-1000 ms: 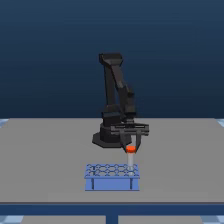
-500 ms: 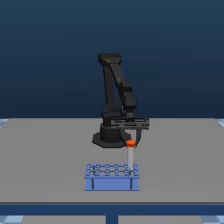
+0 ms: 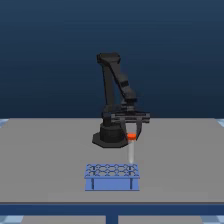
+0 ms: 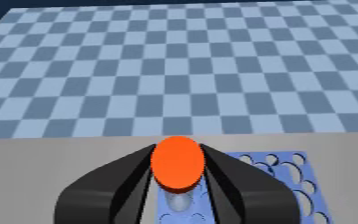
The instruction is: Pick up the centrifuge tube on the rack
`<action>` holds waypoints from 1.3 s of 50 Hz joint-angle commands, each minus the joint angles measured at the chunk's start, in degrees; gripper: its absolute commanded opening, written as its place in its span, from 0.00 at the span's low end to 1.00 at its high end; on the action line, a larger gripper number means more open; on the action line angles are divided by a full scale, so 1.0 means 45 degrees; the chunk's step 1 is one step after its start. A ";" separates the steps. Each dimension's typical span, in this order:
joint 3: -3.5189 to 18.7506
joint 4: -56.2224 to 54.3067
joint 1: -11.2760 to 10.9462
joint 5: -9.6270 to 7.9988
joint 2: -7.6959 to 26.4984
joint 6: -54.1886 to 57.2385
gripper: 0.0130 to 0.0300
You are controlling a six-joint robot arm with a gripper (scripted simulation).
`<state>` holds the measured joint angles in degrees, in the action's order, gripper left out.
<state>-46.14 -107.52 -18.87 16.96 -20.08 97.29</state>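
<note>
Table (image 3: 45, 150): flat, plain grey top, wide, spanning the exterior view from its left to its right; front edge darker blue, with a vertical seam near the middle.
Backdrop (image 3: 50, 55): uniform dark blue, slightly darker toward the table line; no windows or furniture visible.
Floor (image 4: 175, 65): blue checkerboard of light and darker squares, seen in the wrist view beyond the table edge.
Light: even, diffuse, soft shadows only.

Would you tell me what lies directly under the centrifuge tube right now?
The light-blue rack lies below the centrifuge tube, which hangs from the pincer. In the wrist view the tube's orange cap covers the hole beneath it.
</note>
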 commanded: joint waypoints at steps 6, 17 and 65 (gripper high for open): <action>0.0308 -0.1577 0.0000 0.0227 -0.0215 0.1940 0.00; 0.0540 -0.2596 0.0000 0.0399 -0.0362 0.3014 0.00; 0.0773 -0.3491 0.0000 0.0588 -0.0493 0.3962 0.00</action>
<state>-42.70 -123.24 -18.87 19.63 -22.27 115.11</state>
